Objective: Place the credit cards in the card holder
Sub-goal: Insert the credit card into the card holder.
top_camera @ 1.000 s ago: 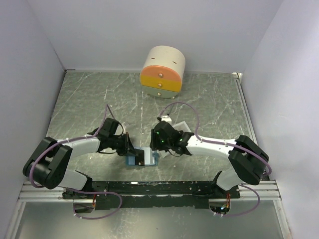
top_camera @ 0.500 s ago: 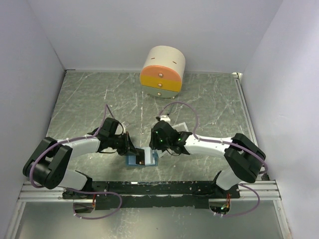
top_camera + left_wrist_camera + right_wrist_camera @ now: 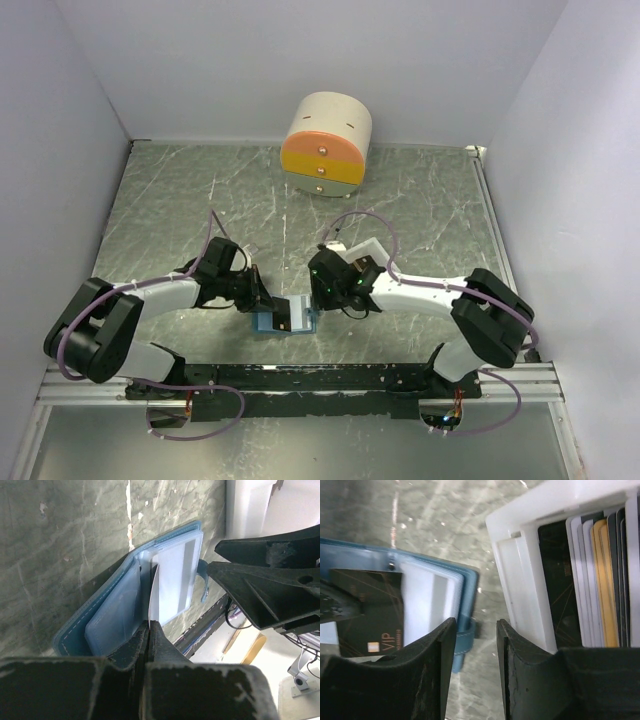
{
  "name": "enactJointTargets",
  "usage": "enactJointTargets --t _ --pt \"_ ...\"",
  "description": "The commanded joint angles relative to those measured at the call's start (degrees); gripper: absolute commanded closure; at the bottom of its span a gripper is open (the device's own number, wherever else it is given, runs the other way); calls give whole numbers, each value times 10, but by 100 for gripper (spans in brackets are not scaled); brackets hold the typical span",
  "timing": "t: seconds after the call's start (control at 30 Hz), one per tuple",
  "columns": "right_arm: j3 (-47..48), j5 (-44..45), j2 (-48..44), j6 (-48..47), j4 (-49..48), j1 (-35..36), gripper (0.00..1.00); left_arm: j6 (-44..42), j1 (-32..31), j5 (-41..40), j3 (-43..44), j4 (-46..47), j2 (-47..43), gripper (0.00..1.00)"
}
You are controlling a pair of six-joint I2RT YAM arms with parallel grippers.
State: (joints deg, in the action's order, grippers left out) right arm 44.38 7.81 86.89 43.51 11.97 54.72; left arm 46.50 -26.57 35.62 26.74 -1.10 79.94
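The light-blue card holder [image 3: 266, 323] lies open on the table between my two grippers. In the left wrist view it [image 3: 112, 615] shows its clear inner sleeves. My left gripper [image 3: 149, 624] is shut on a dark brown credit card [image 3: 154, 592], seen edge-on, standing over the holder's fold. The right wrist view shows that card's face [image 3: 367, 612] with "VIP" on it, against the holder [image 3: 427, 595]. My right gripper [image 3: 475, 625] is open and empty, above the table between the holder's blue tab [image 3: 465, 640] and the white tray [image 3: 520, 580]. More credit cards [image 3: 600, 580] lie in the tray.
The white tray [image 3: 372, 248] sits just behind my right gripper [image 3: 322, 295]. A round cream drawer box [image 3: 326, 145] with orange and yellow fronts stands at the back. Grey walls close the left, back and right. The arms' mounting rail runs along the near edge.
My right gripper has moved down and a little towards the near edge. My left gripper has stayed at the holder with the card.
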Motion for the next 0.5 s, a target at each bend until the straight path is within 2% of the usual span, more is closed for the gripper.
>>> enactJointTargets --t 0.0,0.2,0.47 --pt "3 31 -24 6 66 2 61 -11 2 -26 -1 -1 -12 93" --pt "28 33 -43 20 62 31 61 -13 2 -20 -6 19 -13 93" --pt "44 42 11 31 62 44 61 -13 2 -26 -13 26 -10 93"
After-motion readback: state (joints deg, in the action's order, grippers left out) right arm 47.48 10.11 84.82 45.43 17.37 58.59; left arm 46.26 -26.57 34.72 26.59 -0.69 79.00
